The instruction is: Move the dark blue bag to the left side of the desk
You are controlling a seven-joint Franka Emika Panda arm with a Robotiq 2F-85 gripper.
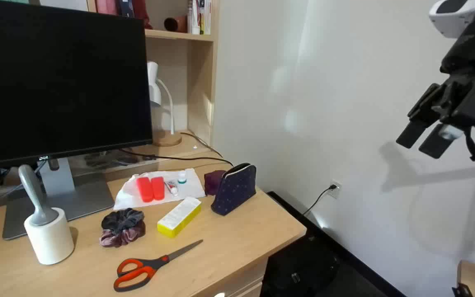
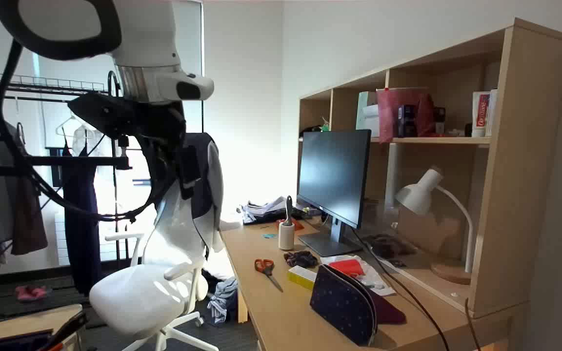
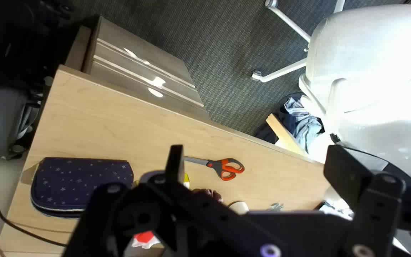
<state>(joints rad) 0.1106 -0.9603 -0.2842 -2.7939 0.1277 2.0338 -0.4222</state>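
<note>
Wood desk [image 1: 237, 231]: navy star-print zip pouch [image 1: 234, 190] upright beside yellow-white box [image 1: 179, 216], scissors [image 1: 157, 262] nr. Gripper [image 1: 417, 145] well apart from pouch, jaws wide w/ nothing held.

Scissors [image 1: 159, 262] lie near the front edge of the table [image 1: 231, 243], with scrunchies [image 1: 123, 227], lint roller [image 1: 49, 236] and monitor [image 1: 60, 82] farther back.

The gripper [image 3: 257, 167], its 2 fingers wide apart, covers part of the table [image 3: 120, 125]. By the short edge sits the dark blue bag [image 3: 79, 182] with stars, partly hidden behind the gripper. Scissors [image 3: 217, 165] lie nearer the long edge, tip toward the short edge. Drawers [image 3: 145, 76] sit under the long edge, a white chair [image 3: 364, 44] beyond it.
</note>
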